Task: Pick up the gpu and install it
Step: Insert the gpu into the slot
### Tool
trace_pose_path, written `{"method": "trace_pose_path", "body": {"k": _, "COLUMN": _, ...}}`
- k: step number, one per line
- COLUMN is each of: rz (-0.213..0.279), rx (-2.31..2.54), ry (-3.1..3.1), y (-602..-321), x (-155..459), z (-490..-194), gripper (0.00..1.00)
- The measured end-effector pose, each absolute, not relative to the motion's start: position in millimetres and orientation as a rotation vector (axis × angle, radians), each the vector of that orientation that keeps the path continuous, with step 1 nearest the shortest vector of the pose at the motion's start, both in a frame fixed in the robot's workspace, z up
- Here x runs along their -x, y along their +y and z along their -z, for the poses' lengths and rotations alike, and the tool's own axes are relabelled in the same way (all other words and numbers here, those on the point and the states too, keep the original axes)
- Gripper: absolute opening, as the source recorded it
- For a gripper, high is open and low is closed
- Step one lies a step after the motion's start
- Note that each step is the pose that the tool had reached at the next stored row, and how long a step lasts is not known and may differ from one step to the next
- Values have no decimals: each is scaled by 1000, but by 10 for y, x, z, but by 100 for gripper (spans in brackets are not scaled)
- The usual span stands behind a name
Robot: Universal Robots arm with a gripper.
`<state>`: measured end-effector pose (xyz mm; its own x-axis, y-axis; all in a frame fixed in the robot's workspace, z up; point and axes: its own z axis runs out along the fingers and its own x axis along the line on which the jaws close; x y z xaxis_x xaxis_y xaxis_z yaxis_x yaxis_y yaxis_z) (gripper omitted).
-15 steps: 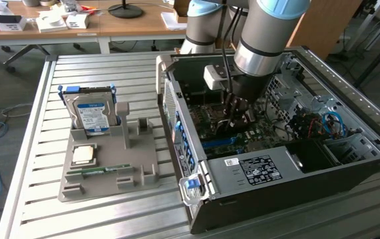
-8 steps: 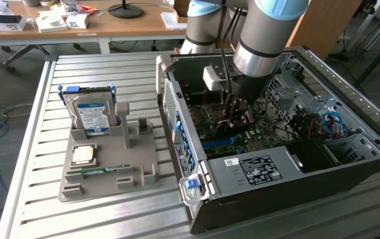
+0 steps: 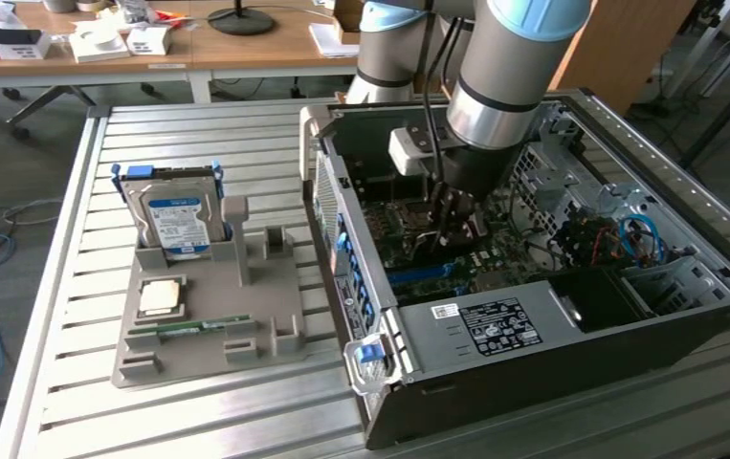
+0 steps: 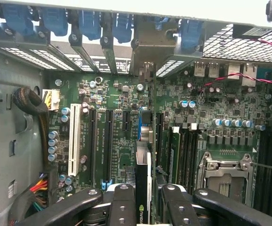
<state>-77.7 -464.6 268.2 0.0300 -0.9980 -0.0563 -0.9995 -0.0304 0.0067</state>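
- We see the gripper (image 4: 145, 209) down inside the open computer case (image 3: 531, 402), which lies on its side on the slatted metal table (image 3: 211, 421).
- Its jaws stand part-way closed, clamped on the gpu (image 4: 141, 188). The dark card sits edge-on between the two black fingers (image 4: 122, 207), one pressing on each face.
- In the wrist view we make out a green-and-white logo on the card's edge right at the grip. A thin silver strip runs along one side of the card.
- The gpu stands upright over the green motherboard (image 4: 202, 113), lined up with the run of the long slots. It lies between the black expansion slots (image 4: 107, 146) and the memory slots (image 4: 183, 155).
- We cannot tell whether the card's far edge is touching a slot or is just above it.
- In the exterior view the arm comes down from above into the middle of the case, near the grey power supply (image 3: 493, 320).
- On the exterior view's left, apart from the case, a grey tray (image 3: 218, 296) carries the silver hard drive (image 3: 173, 215) standing upright. A green memory stick (image 3: 188, 330) stands on its long edge on the same tray.
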Motion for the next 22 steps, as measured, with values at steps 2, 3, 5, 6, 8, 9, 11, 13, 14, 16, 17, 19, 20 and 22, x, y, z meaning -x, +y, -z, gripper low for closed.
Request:
{"method": "trace_pose_path", "body": {"k": 2, "rz": -70, "rx": 2229, "ry": 2163, "y": -4645, "x": 777, "z": -2670, "gripper": 26}}
{"method": "trace_pose_path", "body": {"k": 3, "rz": -70, "rx": 2229, "ry": 2163, "y": -4646, "x": 778, "z": -2668, "gripper": 26}}
{"method": "trace_pose_path", "body": {"k": 5, "rz": -70, "rx": 2230, "ry": 2163, "y": -4646, "x": 778, "z": -2667, "gripper": 26}}
{"method": "trace_pose_path", "body": {"k": 6, "rz": -70, "rx": 2230, "ry": 2163, "y": -4646, "x": 778, "z": -2666, "gripper": 26}}
{"method": "trace_pose_path", "body": {"k": 8, "rz": -70, "rx": 2229, "ry": 2163, "y": -4646, "x": 778, "z": -2662, "gripper": 26}}
{"method": "trace_pose_path", "body": {"k": 9, "rz": -70, "rx": 2229, "ry": 2163, "y": -4646, "x": 778, "z": -2659, "gripper": 26}}
{"method": "trace_pose_path", "body": {"k": 11, "rz": -70, "rx": 2229, "ry": 2163, "y": -4646, "x": 778, "z": -2654, "gripper": 26}}
{"method": "trace_pose_path", "body": {"k": 13, "rz": -70, "rx": 2229, "ry": 2163, "y": -4646, "x": 778, "z": -2650, "gripper": 26}}
{"method": "trace_pose_path", "body": {"k": 14, "rz": -70, "rx": 2229, "ry": 2163, "y": -4646, "x": 778, "z": -2651, "gripper": 26}}
{"method": "trace_pose_path", "body": {"k": 16, "rz": -70, "rx": 2229, "ry": 2163, "y": -4646, "x": 778, "z": -2650, "gripper": 26}}
{"method": "trace_pose_path", "body": {"k": 17, "rz": -70, "rx": 2229, "ry": 2163, "y": -4646, "x": 778, "z": -2650, "gripper": 26}}
{"method": "trace_pose_path", "body": {"k": 19, "rz": -70, "rx": 2229, "ry": 2163, "y": -4645, "x": 778, "z": -2641, "gripper": 26}}
{"method": "trace_pose_path", "body": {"k": 20, "rz": -70, "rx": 2229, "ry": 2163, "y": -4646, "x": 778, "z": -2639, "gripper": 26}}
{"method": "trace_pose_path", "body": {"k": 22, "rz": -70, "rx": 2229, "ry": 2163, "y": -4646, "x": 779, "z": -2637, "gripper": 26}}
